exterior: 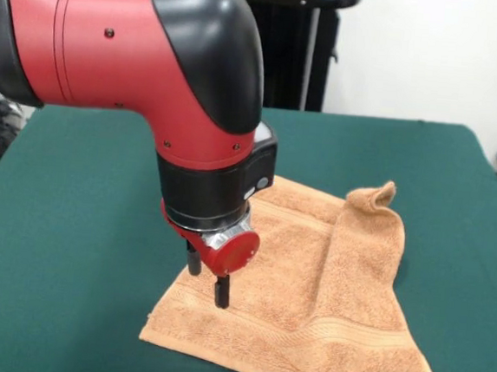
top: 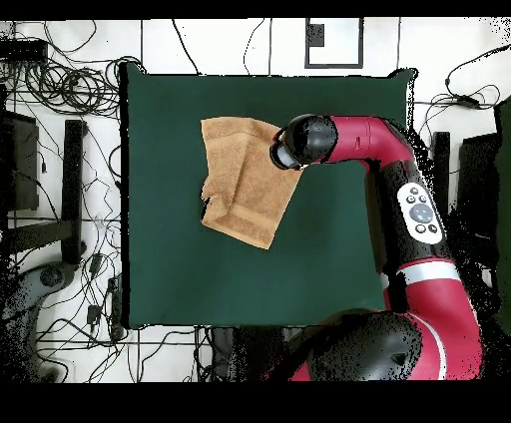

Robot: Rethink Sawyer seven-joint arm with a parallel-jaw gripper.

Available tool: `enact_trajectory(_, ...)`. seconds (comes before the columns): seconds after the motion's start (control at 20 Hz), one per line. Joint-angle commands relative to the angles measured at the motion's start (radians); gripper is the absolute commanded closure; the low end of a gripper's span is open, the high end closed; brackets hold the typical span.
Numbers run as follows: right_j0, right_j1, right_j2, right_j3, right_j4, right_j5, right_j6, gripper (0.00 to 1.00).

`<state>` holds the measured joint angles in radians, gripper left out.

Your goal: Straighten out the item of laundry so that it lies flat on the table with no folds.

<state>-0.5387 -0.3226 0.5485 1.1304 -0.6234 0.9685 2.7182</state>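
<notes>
Front view: towel (exterior: 308, 304) lies on the green table (exterior: 71, 223), well inside its edges. Not flat. One side flap is folded over the main sheet, with a crease running from the rear of the cloth down toward the near band stripe. The far corner (exterior: 374, 197) of that flap curls up off the cloth in a small peak.

Gripper (exterior: 207, 278) hangs over the towel's other side, close above the near corner there. Its two short black fingers (exterior: 221, 292) stand apart with nothing between them, so the hand is released. Whether the tips touch the terry I cannot tell.

Overhead view: arm (top: 359, 140) reaches in from one long side of the table, and its wrist covers one edge of the towel (top: 245, 185). The cloth sits toward the far half of the table (top: 329, 259), nearer one short edge than the other, with bare felt all round it. Its outline is a skewed four-sided shape, which fits a doubled flap.

Judgement on the step: the fold is on the side away from the gripper, so the useful grasp is likely the flap's free edge or the raised corner, not the flat layer below.
- Pinch only the top layer.
- Lift low.
- Draw outward, away from the crease, toward open table.
- Release once the flap lies flat.

Risk: pinching both layers would drag the whole towel and keep the fold.
</notes>
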Motion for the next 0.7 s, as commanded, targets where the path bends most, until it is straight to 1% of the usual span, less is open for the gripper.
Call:
enact_trajectory(0.05, 0.056, 0.047, -0.028, -0.049, -0.058, 0.117, -0.312, 0.0)
enact_trajectory(0.7, 0.079, 0.073, -0.042, -0.069, -0.076, 0.138, -0.286, 0.0)
